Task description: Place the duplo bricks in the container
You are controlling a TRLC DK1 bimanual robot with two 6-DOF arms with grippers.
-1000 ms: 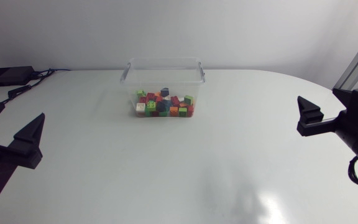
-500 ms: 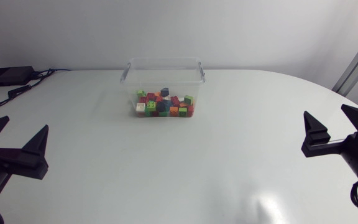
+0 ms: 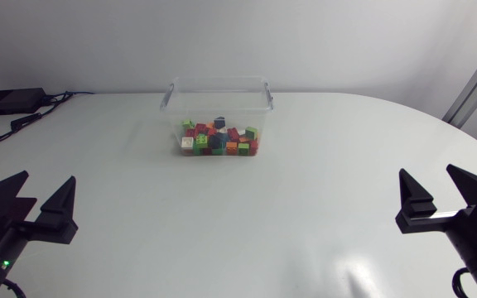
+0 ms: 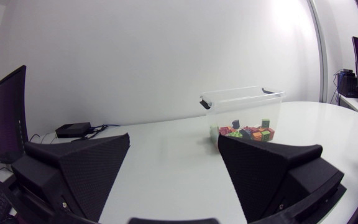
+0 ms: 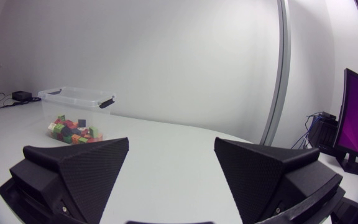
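**Head and wrist views of the bench [image 3: 305,190], with the task at or near its end.** The clear, open-topped container [image 3: 222,116] stands toward the far side of the bench, near its middle. The duplo bricks [image 3: 219,138], in red, green, orange, blue and white, lie heaped on its floor. As far as I can see, all of them are inside its walls. I find no loose brick on the bench in any of the three views, though the surface directly beneath my arms is hidden from me.

My left pincer [image 3: 48,175] hangs at the near left edge with its fingers spread wide and nothing between them. Its wrist view looks across the bench to the container. My right pincer [image 3: 427,170] hangs at the near right edge, likewise spread and carrying nothing. Both are well apart from the container. A small black box [image 3: 11,101] with its cables sits at the far left corner and has no part in the job.

Judgement: the task reads as complete, or very nearly so. Every visible brick is already in the container, neither pincer carries one, and nothing is in sight to fetch. At most, it remains to confirm that no brick lies concealed below the arms.
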